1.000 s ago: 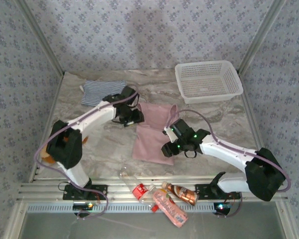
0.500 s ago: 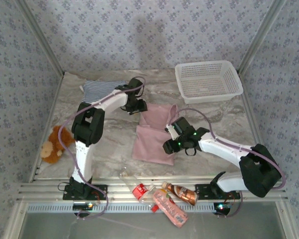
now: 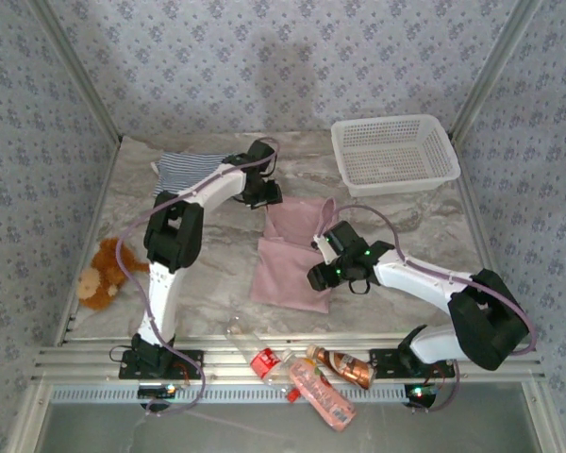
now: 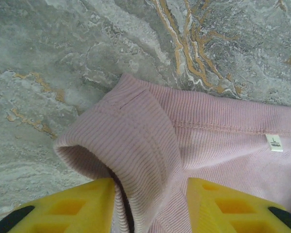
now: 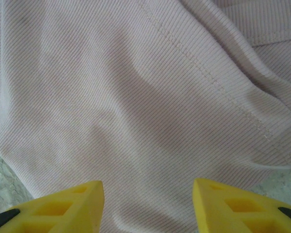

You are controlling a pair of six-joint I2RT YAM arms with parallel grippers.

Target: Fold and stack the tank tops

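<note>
Low over the bench [image 3: 212,269], the left end effector [image 4: 150,196] brackets a raised corner fold of the pink tank top [image 3: 288,264], though whether it grips cannot be told; the right end effector [image 5: 148,191] hangs spread wide above the same top's near right part, while the striped tank top [image 3: 184,170] lies at the far left
</note>
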